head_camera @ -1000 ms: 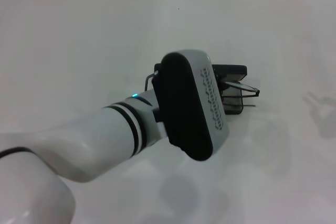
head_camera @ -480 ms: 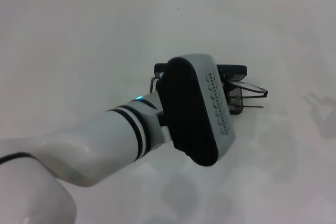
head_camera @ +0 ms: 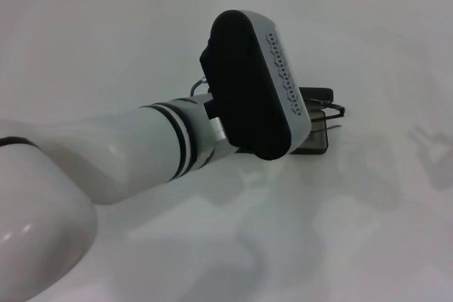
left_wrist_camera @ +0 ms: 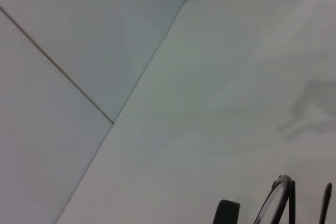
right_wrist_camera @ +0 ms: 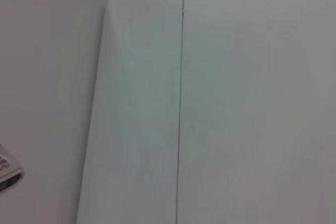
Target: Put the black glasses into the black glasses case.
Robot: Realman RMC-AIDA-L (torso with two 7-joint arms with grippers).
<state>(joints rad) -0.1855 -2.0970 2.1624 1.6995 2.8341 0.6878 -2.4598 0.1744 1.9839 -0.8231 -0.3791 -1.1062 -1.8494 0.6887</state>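
My left arm's wrist housing (head_camera: 255, 83) hides the left gripper, so I can't tell its grip. Just right of it, the black glasses (head_camera: 331, 112) sit over the open black glasses case (head_camera: 313, 139): light, fragile wire, best taken at the bridge. The white table (head_camera: 106, 54) is smooth, with tiled wall behind.

Thin black wire-framed glasses (head_camera: 333, 111), matt black hard case (head_camera: 316, 143), smooth matt white table (head_camera: 106, 54)
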